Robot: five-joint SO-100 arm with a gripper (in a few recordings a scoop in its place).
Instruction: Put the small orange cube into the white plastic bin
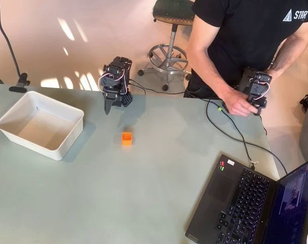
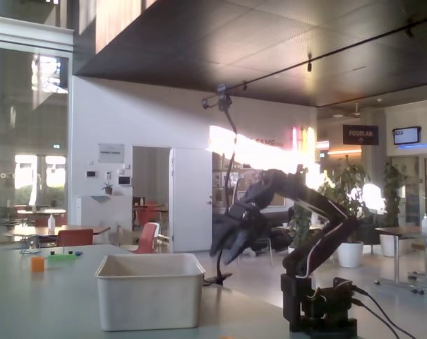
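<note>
Cube [image 1: 127,138] sits on the table just below-right of the raised claw [image 1: 109,107] in the overhead view; fingers look closed, though blurred. Bin [image 1: 67,143] lies left, empty.

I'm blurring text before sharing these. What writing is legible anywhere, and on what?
"STAR": white logo on the person's black shirt, right end cut off, overhead view.
"FOODLAB": dark hanging sign, fixed view.
Wall notice, blue screen, laptop keys: too small or blurred to read.
</note>
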